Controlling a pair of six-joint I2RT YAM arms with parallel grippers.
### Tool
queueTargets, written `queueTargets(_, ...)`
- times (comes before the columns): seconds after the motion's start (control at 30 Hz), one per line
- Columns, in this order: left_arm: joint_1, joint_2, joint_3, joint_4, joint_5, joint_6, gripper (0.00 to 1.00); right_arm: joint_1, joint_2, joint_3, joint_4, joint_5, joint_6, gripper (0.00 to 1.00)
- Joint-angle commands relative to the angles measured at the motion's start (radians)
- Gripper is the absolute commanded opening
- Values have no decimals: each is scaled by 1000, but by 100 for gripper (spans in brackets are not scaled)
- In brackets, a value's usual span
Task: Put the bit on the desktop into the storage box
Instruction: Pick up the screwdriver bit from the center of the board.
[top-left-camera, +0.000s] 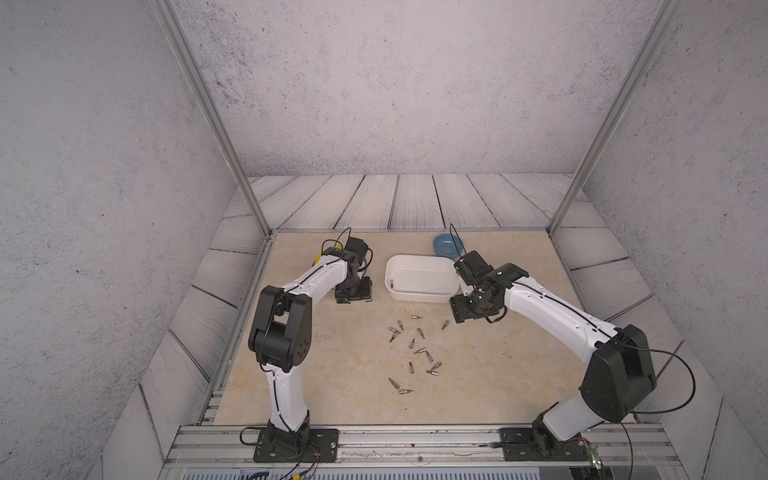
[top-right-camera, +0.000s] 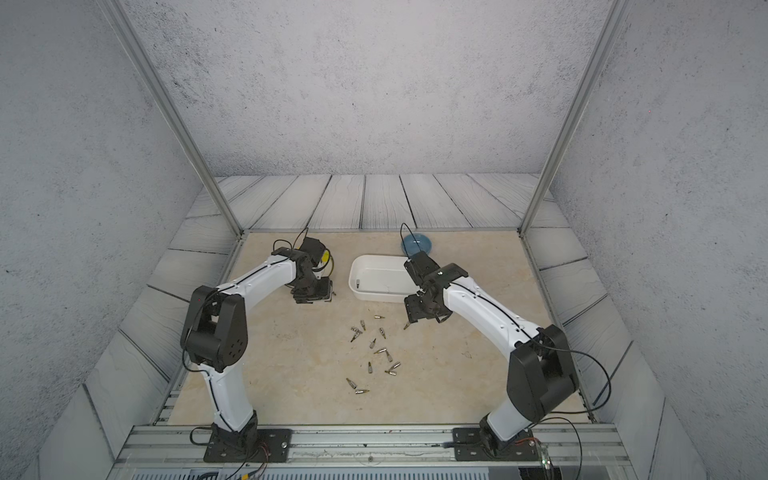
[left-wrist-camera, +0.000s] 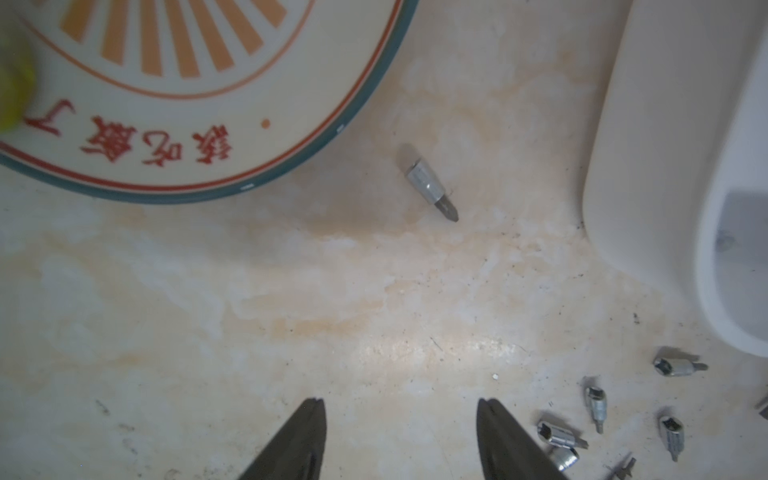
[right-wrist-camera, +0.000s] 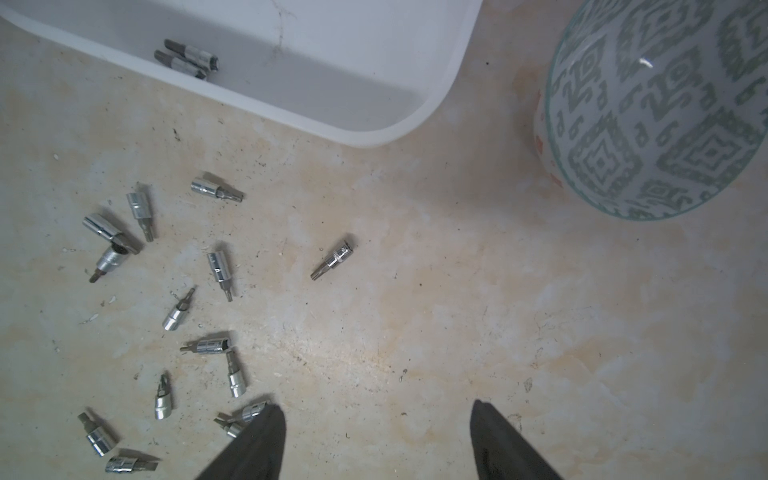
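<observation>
Several silver bits lie scattered on the beige desktop in front of the white storage box. Two bits lie inside the box by one wall. My left gripper hangs open and empty over bare desktop left of the box, and a lone bit lies ahead of its fingertips. My right gripper is open and empty too, at the box's right front corner. One separate bit lies ahead of it. The main cluster sits beside its one finger.
A bowl with orange rays and red characters stands close to the left gripper. A grey-green patterned bowl stands beside the right gripper. A small blue bowl sits behind the box. Metal frame posts rise at the desktop's far corners.
</observation>
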Motion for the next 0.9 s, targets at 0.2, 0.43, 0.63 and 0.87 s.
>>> queueTargets(0.2, 8, 48, 70, 32, -79, -18, 63, -2, -29, 12, -10, 16, 7, 75)
queueTargets(0.43, 8, 160, 196, -31, -41, -26, 61, -3, -34, 12, -20, 28, 4, 75)
queueTargets(0.63, 21, 240, 343, -171, -15, 50, 61, -2, -28, 19, -20, 22, 4, 75)
queueTargets(0.87, 28, 245, 359, -214, -91, 78, 61, -2, -33, 16, -21, 25, 5, 75)
